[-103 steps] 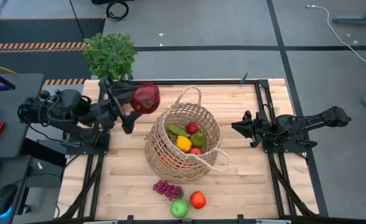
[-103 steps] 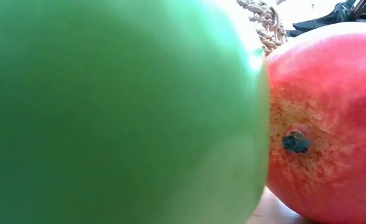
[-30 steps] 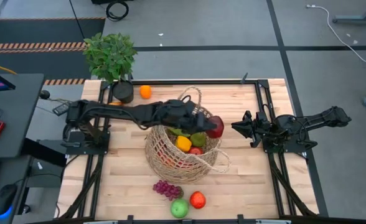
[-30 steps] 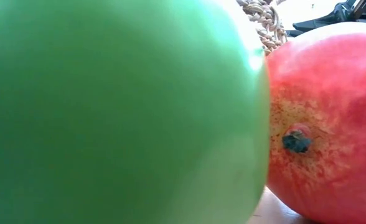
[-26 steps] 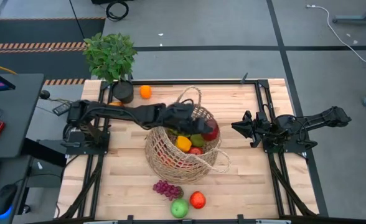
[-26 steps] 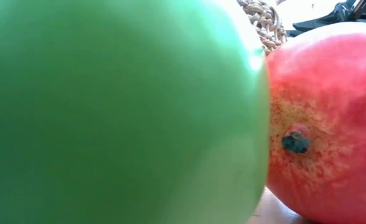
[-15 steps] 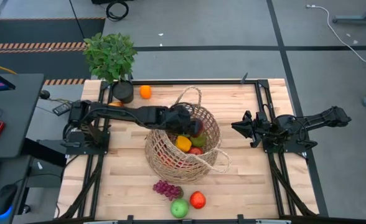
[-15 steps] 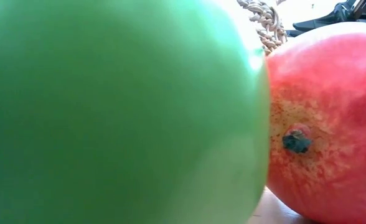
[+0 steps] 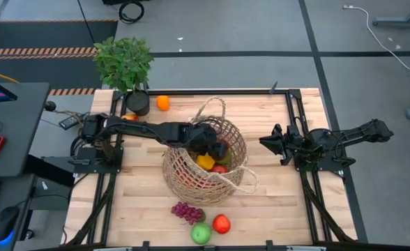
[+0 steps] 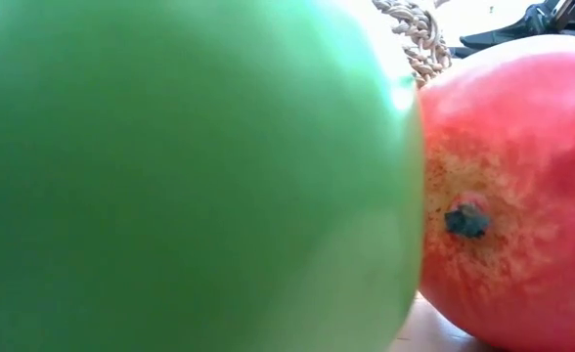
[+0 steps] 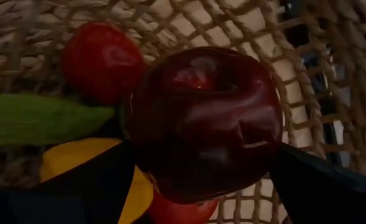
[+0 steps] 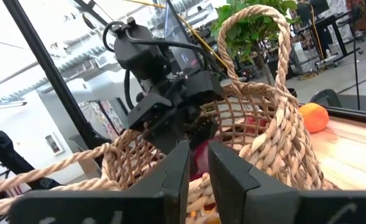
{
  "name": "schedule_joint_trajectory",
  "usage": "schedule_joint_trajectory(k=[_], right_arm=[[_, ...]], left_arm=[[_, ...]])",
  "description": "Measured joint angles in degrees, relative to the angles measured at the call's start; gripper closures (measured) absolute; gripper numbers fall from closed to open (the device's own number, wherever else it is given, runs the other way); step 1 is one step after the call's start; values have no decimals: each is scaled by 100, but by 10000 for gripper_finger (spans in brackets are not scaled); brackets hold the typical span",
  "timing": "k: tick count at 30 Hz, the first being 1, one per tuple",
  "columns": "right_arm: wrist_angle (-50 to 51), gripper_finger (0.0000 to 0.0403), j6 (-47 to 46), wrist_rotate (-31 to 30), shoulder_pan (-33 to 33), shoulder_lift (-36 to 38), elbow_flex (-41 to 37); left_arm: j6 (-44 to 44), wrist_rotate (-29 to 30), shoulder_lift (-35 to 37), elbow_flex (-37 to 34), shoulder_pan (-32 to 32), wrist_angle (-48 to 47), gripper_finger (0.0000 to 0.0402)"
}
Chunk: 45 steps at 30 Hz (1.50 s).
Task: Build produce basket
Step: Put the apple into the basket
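Note:
The tan wicker basket (image 9: 205,162) stands mid-table, holding a yellow pepper (image 11: 86,158), a green cucumber (image 11: 37,118) and a small red fruit (image 11: 101,59). My left gripper (image 9: 217,148) reaches down inside it, shut on a dark red apple (image 11: 201,121). An orange (image 9: 162,102), purple grapes (image 9: 186,211), a green apple (image 9: 201,233) and a red fruit (image 9: 222,224) lie on the table. My right gripper (image 9: 263,143) waits slightly open to the right of the basket. My left gripper pinches the dark red apple by two opposite sides (image 11: 267,140) between its two fingers (image 11: 314,180). The fingers slant down into the basket from the table's left. The apple sits just above the other produce; whether it rests on it, I cannot tell.
A potted plant (image 9: 125,66) stands at the table's far left corner beside the orange. The green apple (image 10: 190,176) and the red fruit (image 10: 512,196) fill the low view. The basket's looped handles (image 9: 215,106) rise above its rim.
My left gripper has tipped downward and sunk from over the basket's right rim into the basket, drawing slightly toward the table's left. The dark red apple has gone down with it, still held.

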<state>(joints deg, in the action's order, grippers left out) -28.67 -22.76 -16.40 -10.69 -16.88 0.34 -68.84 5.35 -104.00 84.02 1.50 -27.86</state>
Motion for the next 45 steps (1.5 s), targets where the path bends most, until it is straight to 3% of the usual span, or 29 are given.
schedule_joint_trajectory(k=[5, 10, 23, 32, 35, 40, 45], right_arm=[[-5, 338, 0, -1, 1, -2, 0], [-4, 338, 0, -1, 0, -2, 0], [-17, 338, 0, -1, 1, 0, 1], [0, 338, 0, -1, 1, 2, 0], [-3, 338, 0, -3, 1, 0, 0], [0, 338, 0, -1, 1, 0, 0], [-1, 338, 0, -1, 1, 0, 1]], left_arm=[[384, -26, -1, -1, -3, 161, 45], [470, 88, -1, -1, -4, 159, 8], [1080, -1, 320, 1, -146, 907, 3], [2371, -328, 771, 9, -110, 2963, 3], [2590, -418, 1085, 1, -159, 3189, 3], [3370, -92, 1822, 7, -167, 2695, 3], [3938, 1201, 2580, 8, -11, 963, 3]])
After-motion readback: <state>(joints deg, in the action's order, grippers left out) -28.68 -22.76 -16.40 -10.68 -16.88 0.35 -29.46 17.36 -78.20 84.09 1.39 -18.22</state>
